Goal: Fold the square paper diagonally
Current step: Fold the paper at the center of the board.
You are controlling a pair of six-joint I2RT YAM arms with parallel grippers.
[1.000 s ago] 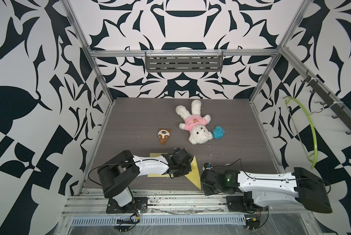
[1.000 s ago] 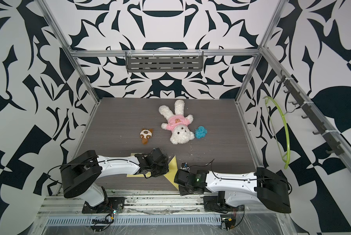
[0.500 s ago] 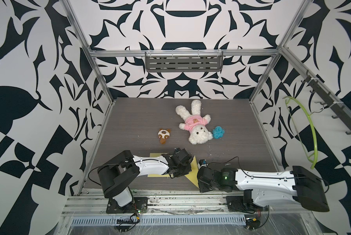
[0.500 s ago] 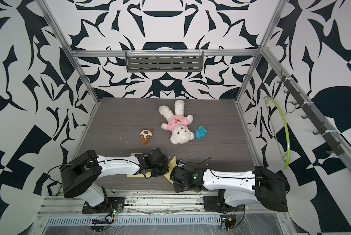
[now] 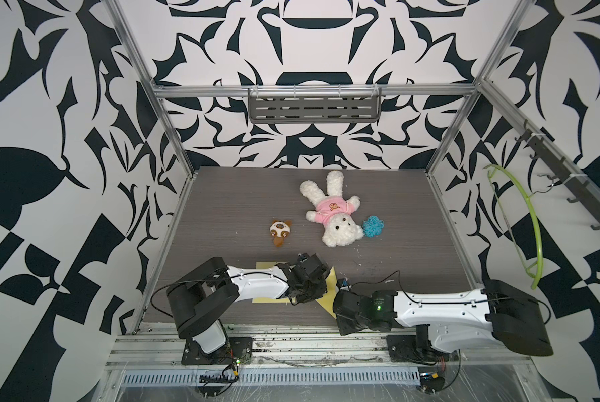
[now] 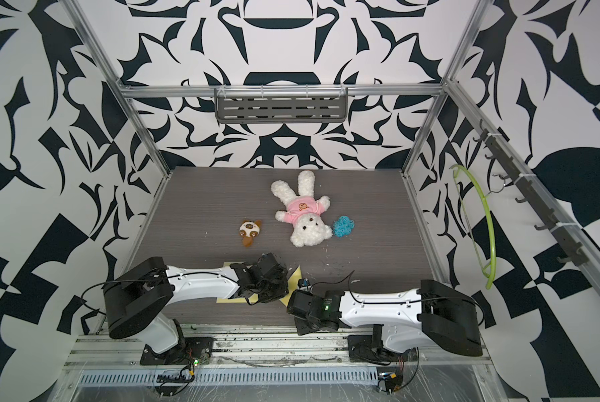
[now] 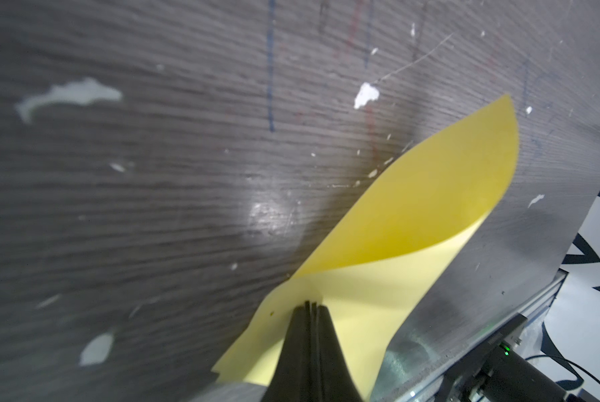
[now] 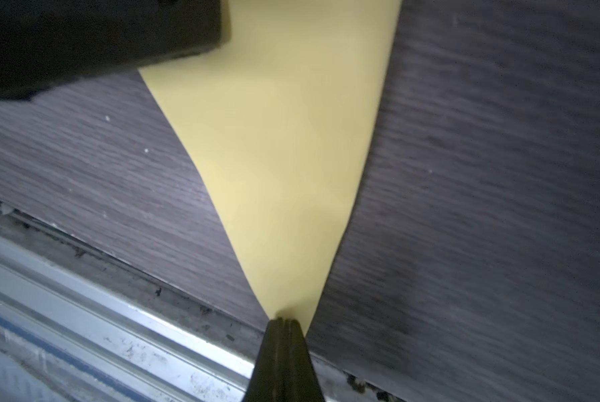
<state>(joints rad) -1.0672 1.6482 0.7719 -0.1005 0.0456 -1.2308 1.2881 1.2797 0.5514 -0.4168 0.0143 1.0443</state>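
The square paper point(image 5: 329, 303) is pale yellow and lies near the table's front edge, mostly hidden under both arms in both top views point(image 6: 294, 274). My left gripper point(image 7: 312, 305) is shut, its tips resting on the sheet with nothing between them; beyond the tips the paper point(image 7: 430, 195) curls up off the table. My right gripper point(image 8: 284, 320) is shut on one corner of the paper point(image 8: 291, 174), close to the front rail. From above, the left gripper point(image 5: 304, 295) and right gripper point(image 5: 336, 307) sit close together.
A white plush rabbit in a pink shirt point(image 5: 333, 215), a small brown toy point(image 5: 280, 232) and a blue ball point(image 5: 372, 226) lie mid-table. A green hanger point(image 5: 528, 222) hangs on the right wall. The metal front rail point(image 8: 82, 278) borders the table.
My right arm has moved left toward the left gripper, over the paper's corner. The left arm has stayed in place on the sheet.
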